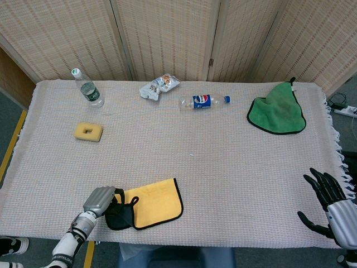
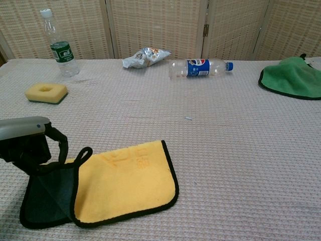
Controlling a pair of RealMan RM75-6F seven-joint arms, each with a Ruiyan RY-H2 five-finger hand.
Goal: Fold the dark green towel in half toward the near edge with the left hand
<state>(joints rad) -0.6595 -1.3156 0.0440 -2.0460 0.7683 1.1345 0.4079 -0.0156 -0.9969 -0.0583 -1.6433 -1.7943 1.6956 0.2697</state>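
Near left, the left hand (image 2: 25,145) grips the towel's (image 2: 115,188) dark edge, its yellow side spread to the right. Far left stand a bottle (image 2: 58,45) and sponge (image 2: 46,92); a wrapper (image 2: 145,56), Pepsi bottle (image 2: 199,67) and green cloth (image 2: 295,78) lie farther right.

The left hand (image 1: 100,199) is showing a smooth silver-grey back shell over black fingers (image 2: 22,150), joined to a ribbed metallic wrist and a white forearm carrying small dark lettering. The right hand (image 1: 329,198) is showing glossy black, segmented fingers (image 1: 322,183) above a pale silver-grey wrist casing.
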